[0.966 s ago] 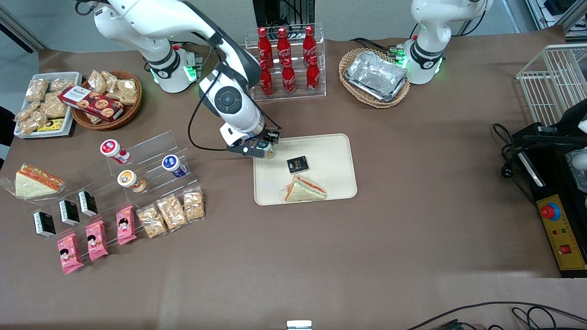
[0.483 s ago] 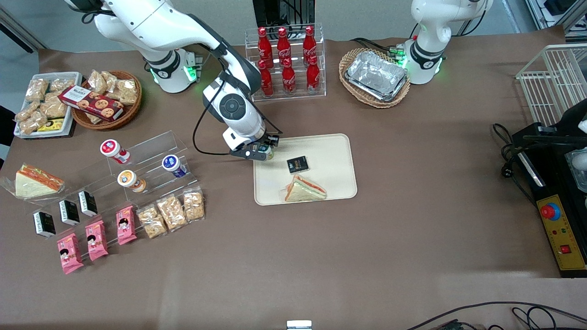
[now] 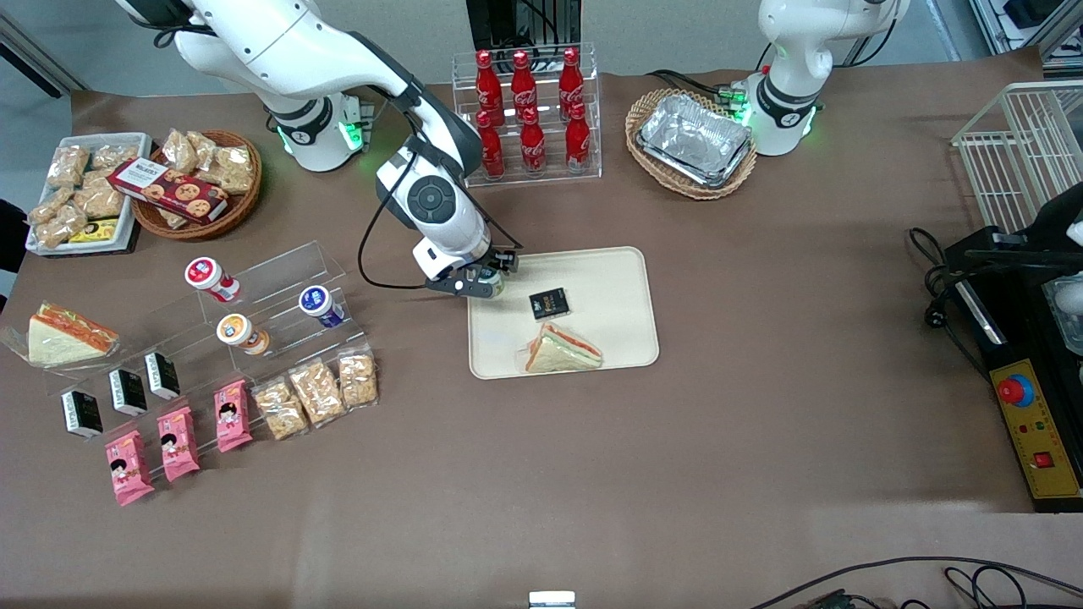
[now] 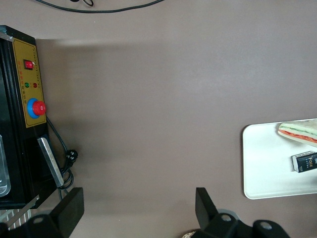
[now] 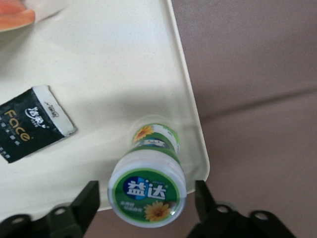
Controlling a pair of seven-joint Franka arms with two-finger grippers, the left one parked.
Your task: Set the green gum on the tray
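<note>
My gripper [image 5: 147, 206] hangs over the corner of the tray [image 3: 609, 292] that lies toward my end of the table, farthest from the front camera. My fingers [image 5: 85, 202] stand spread, one on each side of the green gum [image 5: 147, 191], with a gap showing between each of them and the lid; I grip nothing. The green gum stands on the tray just inside that rounded corner, its lid up with blue lettering and a yellow flower mark on it.

The tray rests on a brown table cover [image 3: 592, 465] that spreads over the whole surface. On the tray near the gum lies a small black packet [image 3: 549, 303], and nearer the front camera a wrapped sandwich [image 3: 562, 349].

On my right a clear stepped stand [image 3: 279, 292] carries red-, orange- and blue-lidded canisters, with pink snack packs [image 3: 176, 443] in front of it. A rack of red cola bottles [image 3: 526, 110] stands farther from the camera than the tray, beside a wicker basket of foil trays [image 3: 692, 142].
</note>
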